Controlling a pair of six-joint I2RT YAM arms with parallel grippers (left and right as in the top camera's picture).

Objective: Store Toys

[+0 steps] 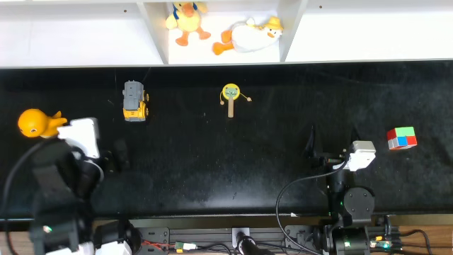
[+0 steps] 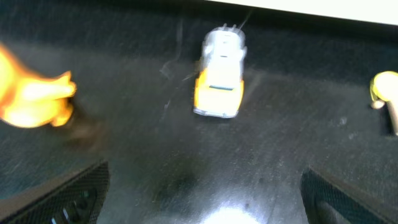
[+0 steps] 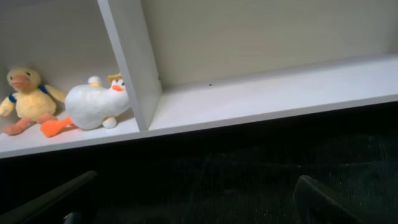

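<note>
Left wrist view puts the toy truck [image 2: 219, 74] on the surface [image 2: 280, 143] ahead of the left gripper [image 2: 202, 190], fingers [image 2: 68, 193] spread wide and empty. Best to centre on its narrow sides, descend, then close gently.

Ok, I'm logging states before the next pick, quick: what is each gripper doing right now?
Left gripper: open, holding nothing.
Right gripper: open, holding nothing.
</note>
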